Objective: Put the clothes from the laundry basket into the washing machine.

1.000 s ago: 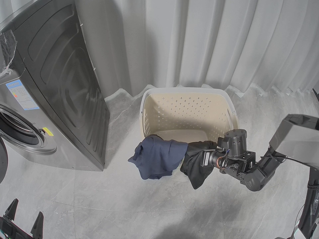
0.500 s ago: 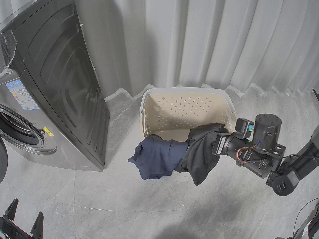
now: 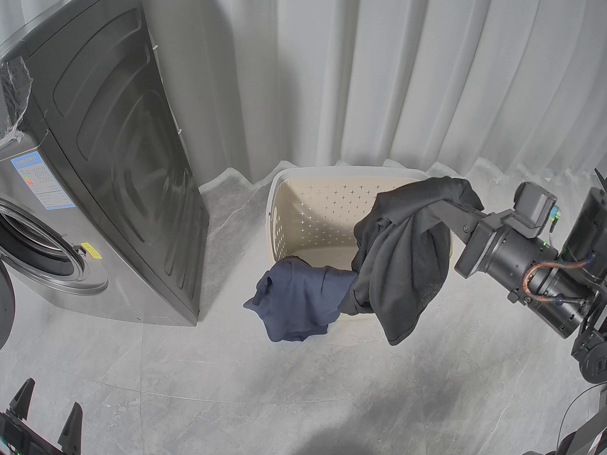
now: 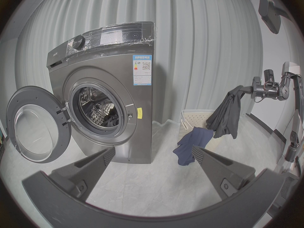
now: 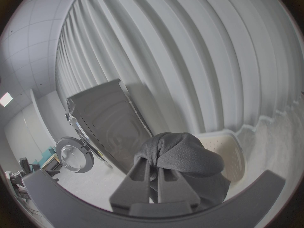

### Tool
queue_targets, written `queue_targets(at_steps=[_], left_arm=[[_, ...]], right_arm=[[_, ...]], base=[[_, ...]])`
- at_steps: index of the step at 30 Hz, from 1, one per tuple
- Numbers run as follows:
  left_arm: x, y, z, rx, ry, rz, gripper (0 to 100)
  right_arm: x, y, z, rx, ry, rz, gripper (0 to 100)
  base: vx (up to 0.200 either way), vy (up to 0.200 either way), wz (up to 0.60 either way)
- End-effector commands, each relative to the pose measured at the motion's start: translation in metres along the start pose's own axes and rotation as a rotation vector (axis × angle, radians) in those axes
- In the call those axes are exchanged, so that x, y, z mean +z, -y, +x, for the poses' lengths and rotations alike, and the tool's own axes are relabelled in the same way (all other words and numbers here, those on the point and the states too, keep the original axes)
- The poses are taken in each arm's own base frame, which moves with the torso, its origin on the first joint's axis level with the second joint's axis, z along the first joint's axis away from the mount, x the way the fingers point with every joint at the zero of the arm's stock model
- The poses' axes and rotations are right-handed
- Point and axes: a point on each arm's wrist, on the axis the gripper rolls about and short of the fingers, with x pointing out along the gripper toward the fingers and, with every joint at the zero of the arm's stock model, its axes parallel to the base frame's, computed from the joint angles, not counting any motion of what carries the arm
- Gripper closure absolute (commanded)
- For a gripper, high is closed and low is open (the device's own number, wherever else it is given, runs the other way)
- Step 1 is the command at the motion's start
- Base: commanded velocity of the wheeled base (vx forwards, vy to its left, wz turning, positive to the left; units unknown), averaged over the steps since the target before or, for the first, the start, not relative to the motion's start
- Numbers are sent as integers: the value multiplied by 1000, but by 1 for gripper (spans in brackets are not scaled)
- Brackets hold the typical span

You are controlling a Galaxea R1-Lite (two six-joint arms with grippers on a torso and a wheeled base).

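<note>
My right gripper (image 3: pixel 450 208) is shut on a dark grey garment (image 3: pixel 401 257) that hangs above the near right corner of the beige laundry basket (image 3: pixel 297 191). In the right wrist view the grey garment (image 5: pixel 177 157) bunches over the pinched fingers (image 5: pixel 139 179). A navy garment (image 3: pixel 297 298) drapes over the basket's front rim onto the floor. The grey washing machine (image 3: pixel 95 159) stands at the left with its round door (image 4: pixel 34 124) swung open and some dark cloth in the drum (image 4: pixel 101 110). My left gripper (image 3: pixel 44 412) is open, low at the near left.
White curtains (image 3: pixel 379 64) hang behind the basket. The pale stone floor (image 3: pixel 221 374) stretches between the basket and the machine. In the left wrist view the open door juts out to the machine's side.
My right gripper has risen and pulled back to the right, lifting the grey garment out of the basket. The navy garment and the left gripper have not moved.
</note>
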Motion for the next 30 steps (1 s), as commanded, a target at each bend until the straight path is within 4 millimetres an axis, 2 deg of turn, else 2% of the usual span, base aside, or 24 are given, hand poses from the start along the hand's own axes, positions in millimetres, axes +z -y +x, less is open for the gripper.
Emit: queue_targets(at_steps=[1, 23, 30], left_arm=[[-5, 0, 0, 1, 0, -1, 0], [-5, 0, 0, 4, 0, -7, 0], [-4, 0, 0, 4, 2, -7, 0]], right_arm=[[16, -7, -13, 36, 73, -15, 100], [12, -7, -19, 47, 60, -35, 100], [12, -7, -19, 64, 57, -36, 100]], base=[[0, 0, 0], [-191, 0, 0], [0, 29, 0]])
